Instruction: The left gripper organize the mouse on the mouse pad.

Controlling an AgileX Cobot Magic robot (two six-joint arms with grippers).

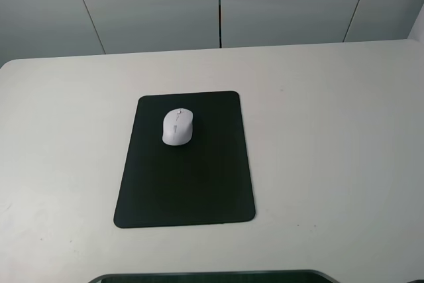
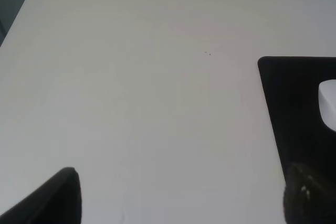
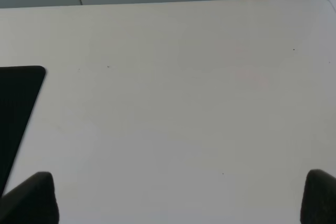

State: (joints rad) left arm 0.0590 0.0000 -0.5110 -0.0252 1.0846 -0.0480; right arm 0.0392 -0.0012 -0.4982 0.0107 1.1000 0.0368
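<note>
From the high camera I see the small white rounded mouse (image 1: 177,126) lying on the large flat matte black mouse pad (image 1: 185,183), in the pad's far half and nearer its left edge than its right. All four pad edges are in view, corners rounded, the pad slightly skewed on the pale matte tabletop (image 1: 331,130). Neither arm appears in this view.

Left wrist camera: the left gripper (image 2: 184,198) has its two black fingertips (image 2: 52,198) wide apart, one at each lower corner of the frame, with nothing between them but bare tabletop (image 2: 131,103). Ahead of the pincer and off to its right side, the pad's corner and long edge (image 2: 294,108) show, with a sliver of the white mouse (image 2: 328,103) beyond that edge. The right-hand fingertip overlaps the pad's edge in the frame; I cannot tell whether it touches. Broad open surface runs ahead of and left of the pincer, out to the table's rounded far corner.

Right wrist camera: the right gripper (image 3: 178,198) is likewise spread, its dark fingertips (image 3: 31,198) apart and empty. A pad corner (image 3: 21,93) sits ahead of it on its left side; the open tabletop (image 3: 184,103) reaches the far edge.
</note>
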